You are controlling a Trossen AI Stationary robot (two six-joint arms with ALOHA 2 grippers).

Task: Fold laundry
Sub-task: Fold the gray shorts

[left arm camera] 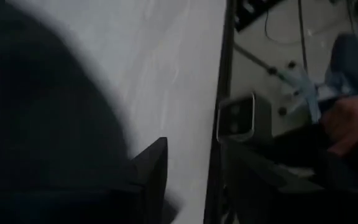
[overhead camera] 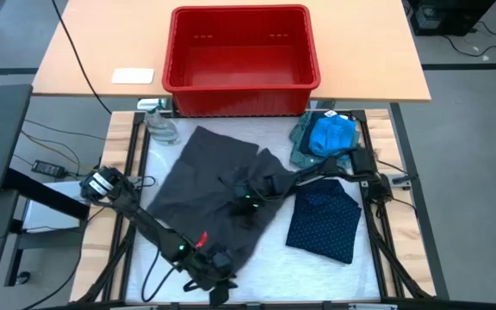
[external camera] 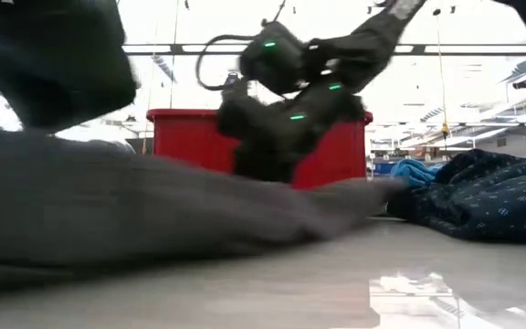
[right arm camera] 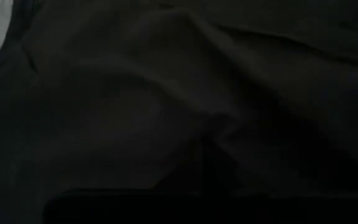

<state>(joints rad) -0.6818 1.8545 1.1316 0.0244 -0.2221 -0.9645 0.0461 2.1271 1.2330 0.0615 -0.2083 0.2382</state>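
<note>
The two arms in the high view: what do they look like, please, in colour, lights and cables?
Both the left arm and the right arm are dark, nearly black, made of jointed segments. Small green lights glow on them, and the left arm carries a red mark near its wrist. Thin black cables run alongside each arm.

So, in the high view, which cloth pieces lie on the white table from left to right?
Large charcoal-grey garment, spread flat → folded navy dotted piece. The bright blue small cloth sits on a grey-green shirt, farther back, above the navy piece.
</note>
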